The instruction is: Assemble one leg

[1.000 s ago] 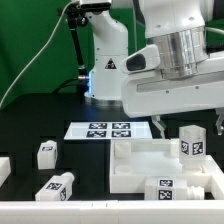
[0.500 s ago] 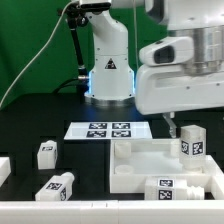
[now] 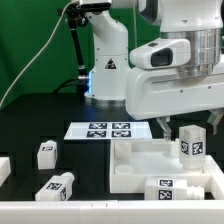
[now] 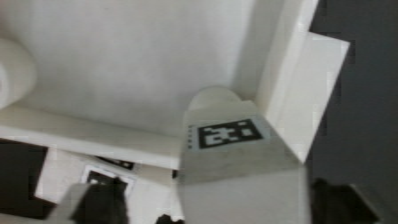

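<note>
White leg [image 3: 192, 143] upright at 4 o'clock corner of tray [image 3: 128, 168], exterior view. Gripper [image 3: 188, 127] wide open, empty, fingers [image 3: 166, 126] straddling leg. Step: grasp approach. Next: close on leg.

wrist view: leg [image 4: 222, 140] blurred, fingers [image 4: 98, 200] cut by edge | exterior view: arm [image 3: 180, 60] cut top, right

arm base [image 3: 108, 68]: upright at the back of the counter [image 3: 30, 120]
wrist [image 3: 182, 48]: at the exterior view's right, pointing straight down
end effector [image 3: 188, 125]: lowered, fingers [image 3: 163, 126] spread wide apart
</note>
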`<control>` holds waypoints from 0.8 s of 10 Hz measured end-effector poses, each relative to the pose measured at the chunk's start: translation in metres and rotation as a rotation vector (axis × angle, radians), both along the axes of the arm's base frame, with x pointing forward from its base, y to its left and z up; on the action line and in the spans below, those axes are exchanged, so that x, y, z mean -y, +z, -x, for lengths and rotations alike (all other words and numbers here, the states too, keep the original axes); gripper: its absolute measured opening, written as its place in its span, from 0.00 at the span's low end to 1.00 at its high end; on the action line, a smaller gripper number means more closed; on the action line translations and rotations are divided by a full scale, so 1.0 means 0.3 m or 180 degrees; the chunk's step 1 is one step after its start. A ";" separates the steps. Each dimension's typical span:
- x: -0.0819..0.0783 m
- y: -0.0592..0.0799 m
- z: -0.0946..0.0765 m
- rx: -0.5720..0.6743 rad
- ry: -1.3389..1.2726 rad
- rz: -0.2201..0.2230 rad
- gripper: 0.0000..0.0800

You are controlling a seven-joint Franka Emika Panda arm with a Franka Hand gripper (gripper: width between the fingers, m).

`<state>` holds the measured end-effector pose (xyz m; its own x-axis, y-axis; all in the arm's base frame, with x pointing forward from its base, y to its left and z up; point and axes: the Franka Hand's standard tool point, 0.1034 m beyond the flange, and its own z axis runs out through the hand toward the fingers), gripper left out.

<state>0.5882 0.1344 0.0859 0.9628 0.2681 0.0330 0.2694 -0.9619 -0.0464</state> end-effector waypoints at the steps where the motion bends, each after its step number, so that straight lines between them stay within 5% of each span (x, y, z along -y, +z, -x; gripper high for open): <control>1: 0.000 0.000 0.000 0.0000 0.0000 0.0000 0.47; 2: 0.000 -0.001 0.000 -0.0001 0.0000 0.0000 0.35; 5: 0.000 -0.001 0.000 -0.0005 -0.0070 -0.0002 0.35; 8: -0.020 -0.004 0.004 -0.0068 -0.1139 -0.0026 0.35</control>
<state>0.5870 0.1403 0.0848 0.9962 -0.0865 0.0126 -0.0857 -0.9947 -0.0564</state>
